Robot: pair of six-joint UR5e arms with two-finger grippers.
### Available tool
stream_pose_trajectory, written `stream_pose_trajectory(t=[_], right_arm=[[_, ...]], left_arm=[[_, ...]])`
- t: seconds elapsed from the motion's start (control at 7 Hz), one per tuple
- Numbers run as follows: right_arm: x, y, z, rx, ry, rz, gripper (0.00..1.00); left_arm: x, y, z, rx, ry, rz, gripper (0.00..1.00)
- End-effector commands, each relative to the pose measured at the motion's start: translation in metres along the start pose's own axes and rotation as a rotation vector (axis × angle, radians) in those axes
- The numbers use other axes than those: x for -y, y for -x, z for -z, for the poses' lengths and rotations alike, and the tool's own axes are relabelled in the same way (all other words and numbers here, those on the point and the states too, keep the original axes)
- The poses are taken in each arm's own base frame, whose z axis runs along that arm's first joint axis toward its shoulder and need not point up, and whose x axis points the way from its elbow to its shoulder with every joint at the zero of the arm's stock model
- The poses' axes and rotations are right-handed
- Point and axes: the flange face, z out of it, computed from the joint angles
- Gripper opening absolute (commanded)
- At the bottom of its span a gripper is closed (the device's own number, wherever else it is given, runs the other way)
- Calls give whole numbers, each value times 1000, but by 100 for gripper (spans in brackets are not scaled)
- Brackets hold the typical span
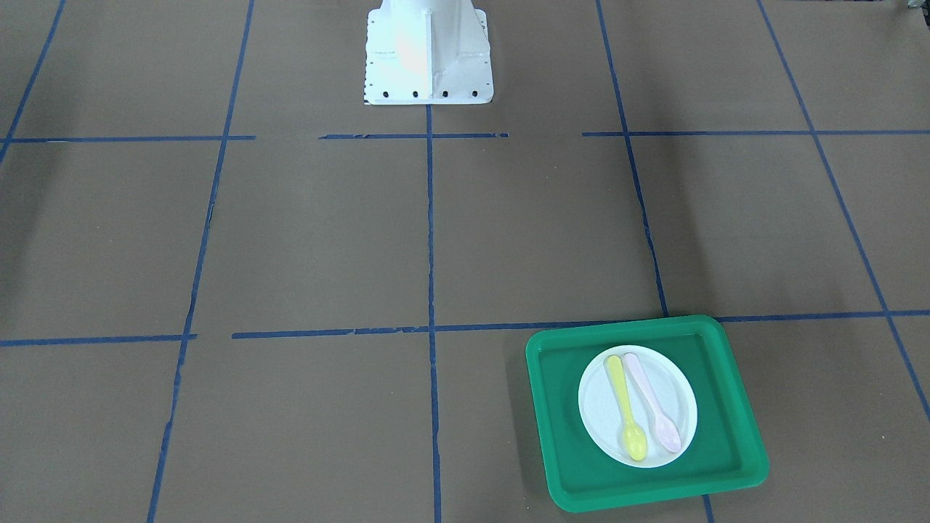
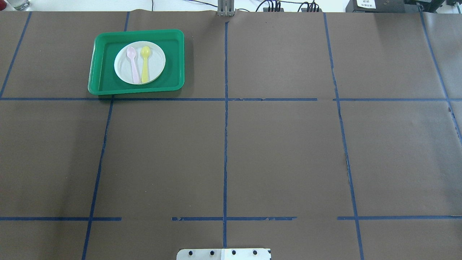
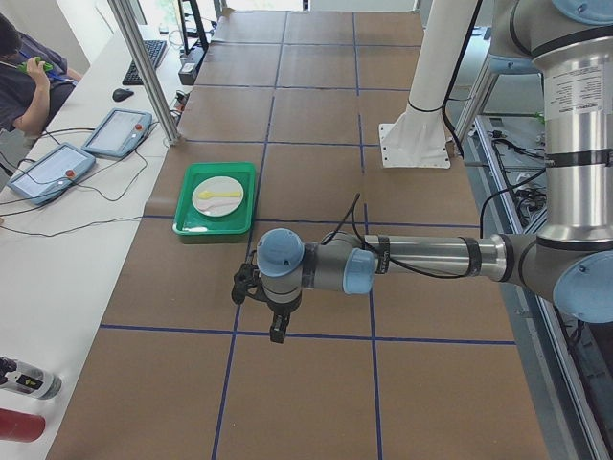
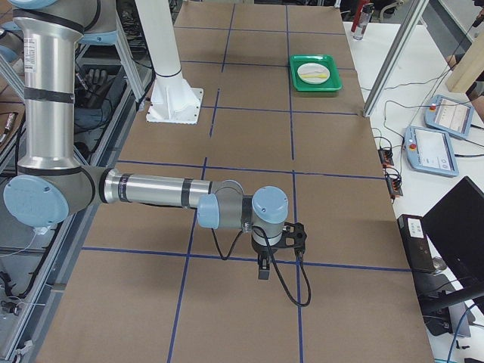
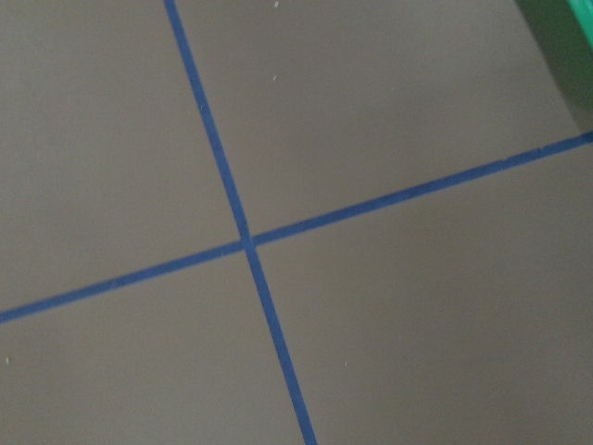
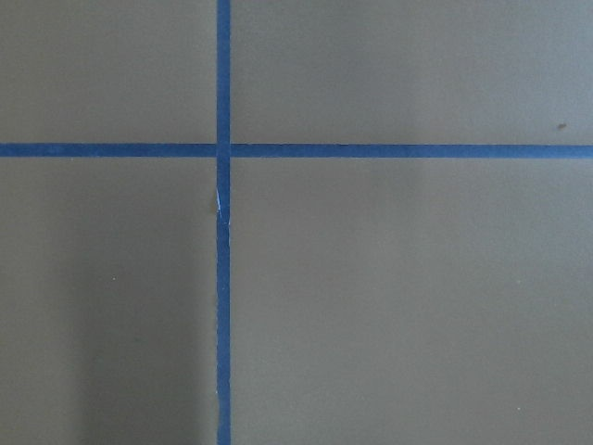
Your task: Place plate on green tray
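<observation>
The small white plate lies inside the green tray, near its middle. A yellow spoon and a pink spoon lie side by side on the plate. In the overhead view the tray with the plate sits at the far left of the table. My left gripper hangs above bare table apart from the tray; I cannot tell if it is open. My right gripper hangs far from the tray; I cannot tell its state. A tray corner shows in the left wrist view.
The white robot base stands at the table's robot side. A metal pole rises at the far edge next to the tray. Two tablets and an operator are at the side bench. Blue tape lines grid the brown table.
</observation>
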Motion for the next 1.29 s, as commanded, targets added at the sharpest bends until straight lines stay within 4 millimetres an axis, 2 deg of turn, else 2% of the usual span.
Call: stream_pose_trajectory(t=[0.0,0.29,0.57,1.14], right_arm=[[0,0,0,0,-1,0,100],[0,0,0,0,-1,0,100],[0,0,0,0,-1,0,100],[0,0,0,0,-1,0,100]], left_arm=[[-10,6,12,3,42,90,100],[-7,5,19,34,33,80,100],[17,7,29,77,11,59,100],[13,17,19,60,33,88,100]])
